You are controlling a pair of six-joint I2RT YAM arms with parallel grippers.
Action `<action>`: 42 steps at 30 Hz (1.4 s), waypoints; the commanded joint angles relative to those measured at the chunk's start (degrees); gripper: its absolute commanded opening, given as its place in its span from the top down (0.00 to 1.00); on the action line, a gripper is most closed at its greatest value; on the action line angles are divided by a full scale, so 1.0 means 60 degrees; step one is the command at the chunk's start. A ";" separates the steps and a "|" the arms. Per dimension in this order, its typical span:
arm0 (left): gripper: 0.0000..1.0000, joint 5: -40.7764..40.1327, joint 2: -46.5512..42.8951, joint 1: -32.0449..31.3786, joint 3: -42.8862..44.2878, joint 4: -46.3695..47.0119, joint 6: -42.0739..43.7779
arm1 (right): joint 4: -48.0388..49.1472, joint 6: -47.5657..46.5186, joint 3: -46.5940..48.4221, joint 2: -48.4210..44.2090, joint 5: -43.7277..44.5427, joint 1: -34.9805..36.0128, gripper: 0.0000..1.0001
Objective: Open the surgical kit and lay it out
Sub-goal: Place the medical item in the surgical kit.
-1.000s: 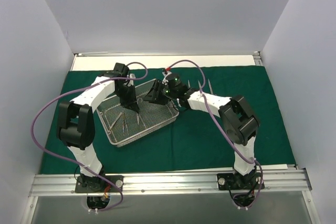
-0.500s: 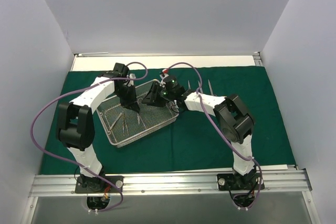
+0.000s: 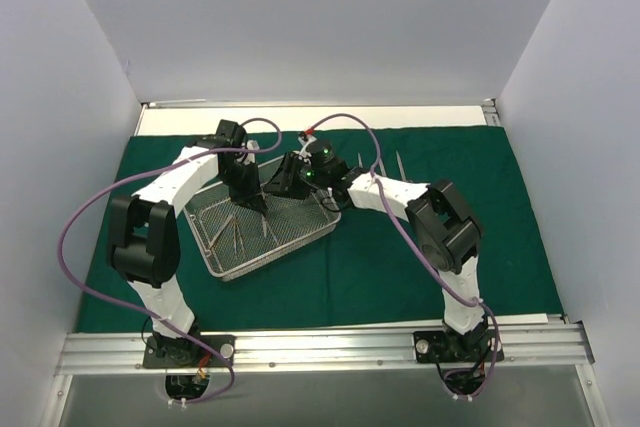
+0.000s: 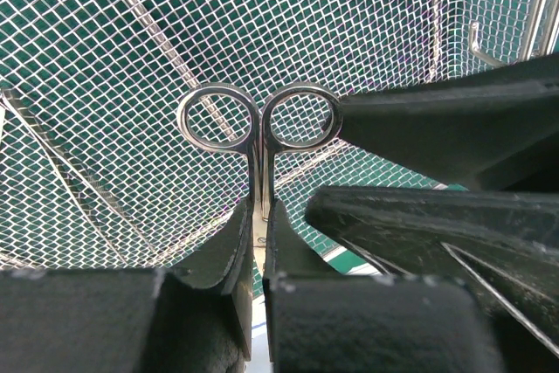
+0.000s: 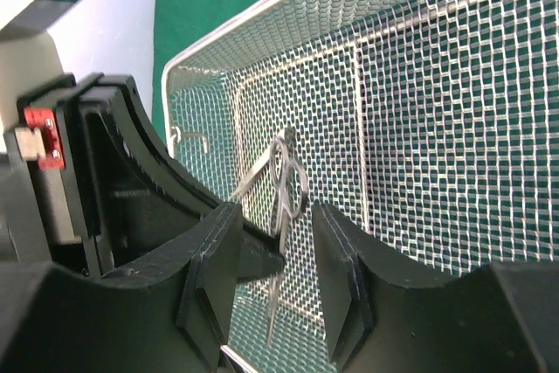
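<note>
The left gripper [image 4: 259, 216] is pinched shut on the shank of the scissors [image 4: 258, 120], which seem raised off the mesh at the far side of the tray [image 3: 285, 249]. The right gripper [image 5: 275, 281] is half open and holds nothing, its fingertips both just short of the scissors and very close to the left fingers. The tray sits on the green cloth [image 3: 400, 257], left of centre. More tools [image 3: 232, 235] lie in it, and a few laid-out ones [image 3: 380, 161] are on the cloth, far right.

Likely risks:
- The handover is mistimed: left lets go before right closes, and the scissors drop back.
- The thin shank twists in the grip.
- The two sets of fingers collide.
- The tip snags the mesh and drags the tray.
</note>
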 commanded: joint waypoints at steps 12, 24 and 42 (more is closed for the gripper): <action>0.98 0.0380 -0.0790 -0.0096 0.0204 0.0037 0.0035 | 0.0183 -0.0111 0.0930 0.0719 -0.0335 0.0130 0.77; 0.48 0.0952 -0.1578 0.0225 -0.0146 0.0330 0.0079 | 0.0988 0.0050 0.0083 -0.0290 -0.0907 -0.0279 1.00; 0.46 0.2123 -0.2768 -0.0463 -0.1671 0.2512 -0.1429 | 0.0667 0.0974 -0.0667 -0.2679 0.0410 -0.0559 1.00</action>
